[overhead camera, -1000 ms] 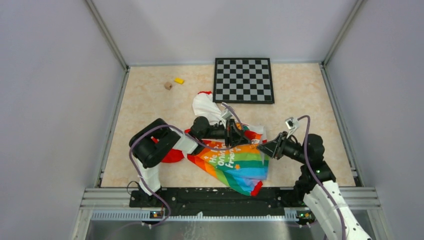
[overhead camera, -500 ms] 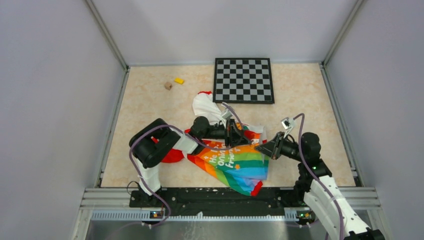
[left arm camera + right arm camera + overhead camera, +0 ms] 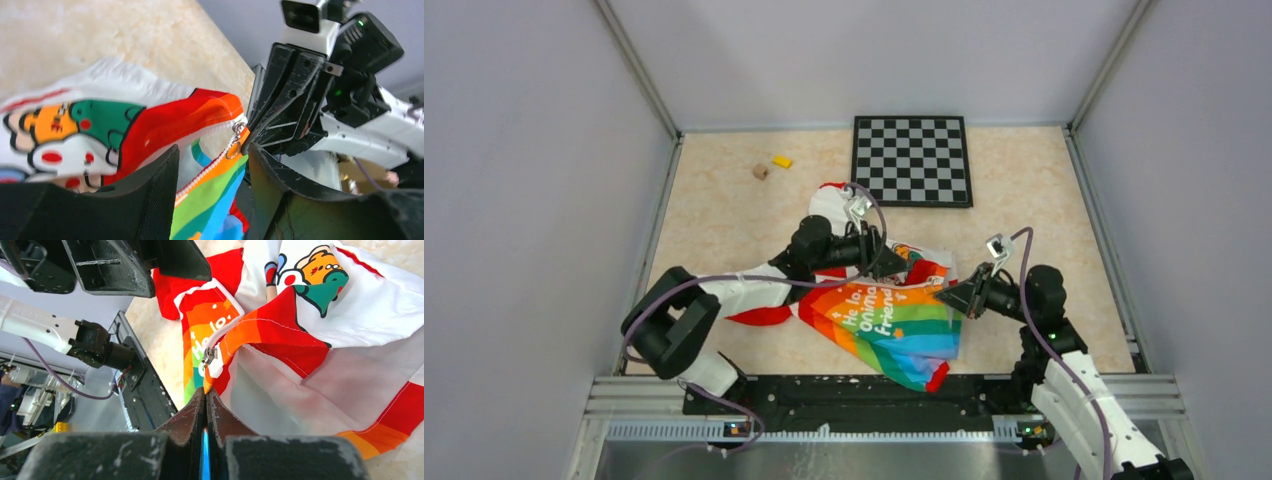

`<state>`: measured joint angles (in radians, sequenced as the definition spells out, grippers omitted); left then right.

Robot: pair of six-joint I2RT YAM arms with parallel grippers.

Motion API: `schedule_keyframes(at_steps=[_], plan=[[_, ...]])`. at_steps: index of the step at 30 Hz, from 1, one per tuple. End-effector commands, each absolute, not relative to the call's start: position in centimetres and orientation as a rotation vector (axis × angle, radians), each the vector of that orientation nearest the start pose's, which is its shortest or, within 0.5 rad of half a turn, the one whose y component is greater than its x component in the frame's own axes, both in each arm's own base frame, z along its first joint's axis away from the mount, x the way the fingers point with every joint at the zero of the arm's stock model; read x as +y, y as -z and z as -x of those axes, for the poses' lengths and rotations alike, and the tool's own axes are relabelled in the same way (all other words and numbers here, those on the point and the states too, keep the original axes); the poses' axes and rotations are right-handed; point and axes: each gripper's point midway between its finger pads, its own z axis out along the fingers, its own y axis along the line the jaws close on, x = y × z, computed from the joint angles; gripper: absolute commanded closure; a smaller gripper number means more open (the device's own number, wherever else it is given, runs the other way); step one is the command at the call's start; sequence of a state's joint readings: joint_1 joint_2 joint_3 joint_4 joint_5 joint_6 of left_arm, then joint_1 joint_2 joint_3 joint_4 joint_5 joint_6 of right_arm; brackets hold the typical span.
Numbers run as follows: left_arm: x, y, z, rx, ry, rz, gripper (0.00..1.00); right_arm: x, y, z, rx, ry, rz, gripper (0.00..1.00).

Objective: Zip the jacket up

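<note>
On the near half of the table, the jacket lay crumpled between the two arms. Its rainbow-striped panel with white lettering faced up toward the near edge. Its white printed part was bunched toward the checkerboard, which sat flat at the far side, apart from the fabric. A red part of the garment showed beside the left forearm.

I read the left gripper as spread. In its wrist view the two fingers stood well apart above a raised fold of the jacket. The zipper pull and a run of white teeth were visible in the gap between them.

I read the right gripper as pressed together. In its own wrist view the fingertips met on the orange-and-white edge of the jacket, just beside the zipper pull, pinching that edge. The left wrist view confirmed this, with the right gripper reaching the fabric right at the pull.

A yellow block and a brown block lay near each other at the far left, well apart from the jacket.
</note>
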<state>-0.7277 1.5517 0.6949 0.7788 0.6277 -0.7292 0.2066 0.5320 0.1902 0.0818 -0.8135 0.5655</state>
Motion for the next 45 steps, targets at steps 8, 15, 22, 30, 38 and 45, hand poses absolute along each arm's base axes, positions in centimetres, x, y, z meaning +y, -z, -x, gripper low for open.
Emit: schedule_keyframes(at_steps=[8,15,22,30,38,45], plan=[[-38.2,-19.4,-19.4,2.065,1.683,-0.027,0.42,18.4,-15.5,-17.5,1.837,-1.261,0.346,1.0],[-40.0,-17.7,-18.9,2.061,1.751,0.015,0.51,18.5,-15.7,-17.2,1.829,-1.268,0.355,1.0],[-41.0,-17.8,-19.1,2.02,1.795,-0.02,0.59,18.5,-15.8,-17.2,1.826,-1.268,0.356,1.0],[-41.7,-19.0,-18.1,1.963,1.865,-0.074,0.61,18.5,-15.7,-17.2,1.827,-1.269,0.357,1.0],[-42.1,-19.0,-17.9,1.963,1.889,-0.077,0.66,18.5,-15.8,-17.1,1.827,-1.272,0.359,1.0],[-42.5,-18.6,-18.1,1.977,1.9,-0.058,0.67,18.6,-15.8,-17.0,1.825,-1.279,0.365,1.0]])
